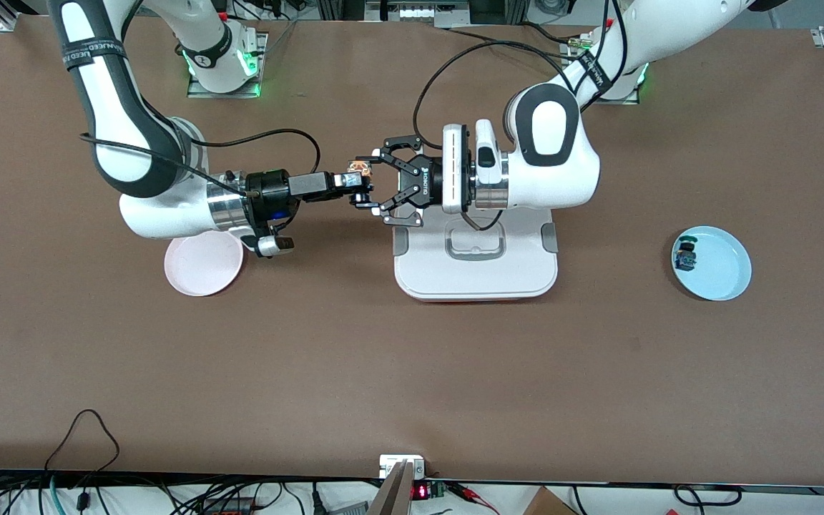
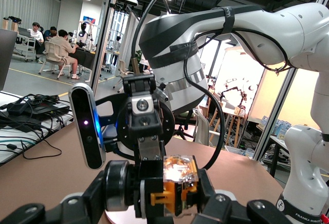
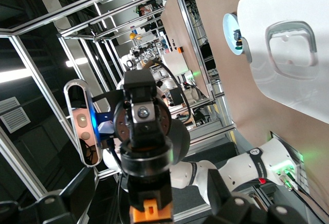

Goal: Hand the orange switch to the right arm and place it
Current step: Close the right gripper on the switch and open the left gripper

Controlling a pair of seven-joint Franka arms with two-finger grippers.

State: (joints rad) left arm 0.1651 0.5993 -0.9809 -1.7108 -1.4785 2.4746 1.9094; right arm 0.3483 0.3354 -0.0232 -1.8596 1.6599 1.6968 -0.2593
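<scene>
The orange switch (image 1: 358, 169) hangs in the air over the table, between the pink plate and the white board. My left gripper (image 1: 363, 182) is shut on it, one finger on each end. In the left wrist view the switch (image 2: 177, 180) shows a black round barrel, an orange clip and a clear cap, and it fills the space between the left gripper's (image 2: 157, 203) fingers. My right gripper (image 1: 351, 182) faces it from the right arm's end and stands open. In the right wrist view the switch (image 3: 149, 211) sits between the right gripper's (image 3: 151, 203) wide jaws, with a gap on each side.
A pink plate (image 1: 203, 265) lies under the left arm's wrist. A white board with a handle (image 1: 476, 265) lies under the right arm. Toward the table's right end, a light blue plate (image 1: 723, 275) holds a small black switch with a blue-green top (image 1: 686, 255).
</scene>
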